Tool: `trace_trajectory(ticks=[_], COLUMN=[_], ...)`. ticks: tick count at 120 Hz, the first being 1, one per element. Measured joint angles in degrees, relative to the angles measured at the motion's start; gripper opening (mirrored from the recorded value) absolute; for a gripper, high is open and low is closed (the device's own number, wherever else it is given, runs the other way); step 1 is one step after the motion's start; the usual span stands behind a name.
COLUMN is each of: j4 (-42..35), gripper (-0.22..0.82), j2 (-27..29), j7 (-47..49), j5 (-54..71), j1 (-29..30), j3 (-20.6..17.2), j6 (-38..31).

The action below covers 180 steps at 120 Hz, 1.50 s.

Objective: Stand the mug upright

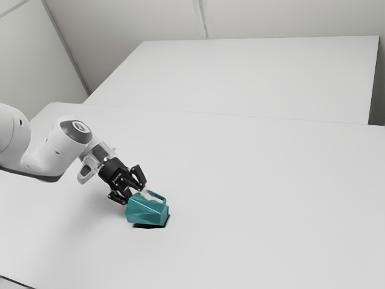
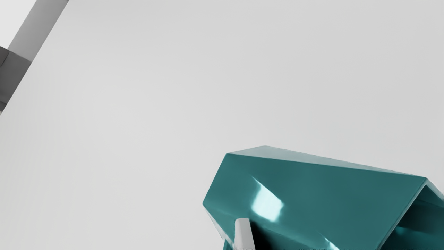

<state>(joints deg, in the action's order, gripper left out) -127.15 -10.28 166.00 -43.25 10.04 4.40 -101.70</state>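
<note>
The teal, many-sided mug [image 1: 146,211] lies on its side in the exterior view, its handle [image 1: 158,197] on the upper side. My gripper [image 1: 136,194] is right at the mug beside the handle, coming down from the exterior view's upper left. From the wrist view, the mug [image 2: 312,194] shows a long flat face and part of its open mouth, and a light grey piece of my gripper [image 2: 244,234] overlaps its side. How the gripper holds or touches the mug is hidden.
The mug is at a wide white table [image 1: 258,192]. Behind it stands another pale surface [image 1: 258,75], with walls beyond. Past the table's edge in the wrist view is a dark grey block [image 2: 15,73]. A dark cable [image 1: 17,282] runs at the exterior view's lower left.
</note>
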Motion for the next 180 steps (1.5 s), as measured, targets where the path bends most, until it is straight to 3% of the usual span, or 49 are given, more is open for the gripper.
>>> trace_trajectory(ticks=[12, 37, 99, 130, 180], j4=[0.5, 2.9, 3.0, 3.0, 3.1], gripper=[-0.05, -0.17, -0.18, -0.18, -0.18], j2=[0.4, 1.7, 6.1, 9.7, 8.1], j7=[0.0, 0.0, 0.0, 0.0, 0.0], j5=[0.5, 2.4, 11.2, 26.7, 39.0], j1=[-0.1, -0.1, -2.5, -5.3, -10.9], j3=[-0.5, -2.9, -6.6, -9.4, -9.4], j6=[-0.3, -0.6, -5.5, -12.9, -26.7])
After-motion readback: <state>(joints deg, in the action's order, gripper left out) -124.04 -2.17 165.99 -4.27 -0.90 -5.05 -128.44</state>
